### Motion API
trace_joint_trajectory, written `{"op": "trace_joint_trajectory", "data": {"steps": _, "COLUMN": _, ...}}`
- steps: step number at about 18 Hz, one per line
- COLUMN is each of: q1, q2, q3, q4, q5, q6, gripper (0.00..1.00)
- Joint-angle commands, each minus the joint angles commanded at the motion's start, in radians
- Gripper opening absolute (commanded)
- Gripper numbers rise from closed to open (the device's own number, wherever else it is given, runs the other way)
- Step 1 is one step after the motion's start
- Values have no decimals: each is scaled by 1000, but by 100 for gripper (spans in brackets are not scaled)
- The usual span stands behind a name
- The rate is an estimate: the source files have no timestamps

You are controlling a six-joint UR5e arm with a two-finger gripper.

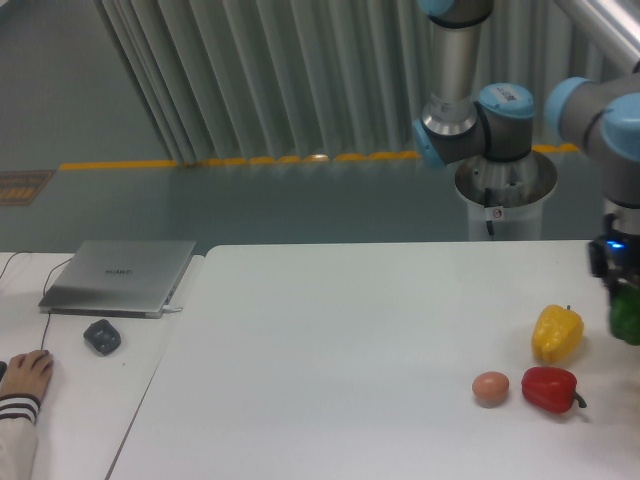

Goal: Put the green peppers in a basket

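At the far right edge of the frame we see the green pepper point(627, 318), only a glossy dark sliver of it showing, cut off by the border and held directly beneath the gripper point(615, 285). The gripper's dark body, lit by a small blue light, hangs straight down over the pepper, and its fingers are closed on the pepper, though the edge of the picture partly hides them. The pepper is lifted off the white table. Just to the left of the green pepper stands a yellow pepper point(557, 333), and below that lies a red pepper point(549, 389) with its stem pointing right. Close beside the red pepper, to its left, sits a brown egg point(490, 388). The robot arm point(520, 120), grey with blue joints, bends across the top right of the scene. Well apart, on a lower desk at the left, we note a closed silver laptop point(120, 277), a dark mouse point(102, 336) and a person's hand point(25, 377).
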Motion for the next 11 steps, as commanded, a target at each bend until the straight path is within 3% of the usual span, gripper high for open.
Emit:
{"op": "trace_joint_trajectory", "data": {"steps": 2, "q1": 12, "q2": -14, "q3": 0, "q4": 37, "q5": 70, "q6": 123, "gripper": 57}}
{"op": "trace_joint_trajectory", "data": {"steps": 11, "q1": 80, "q2": -58, "q3": -3, "q4": 120, "q5": 67, "q6": 208, "gripper": 57}}
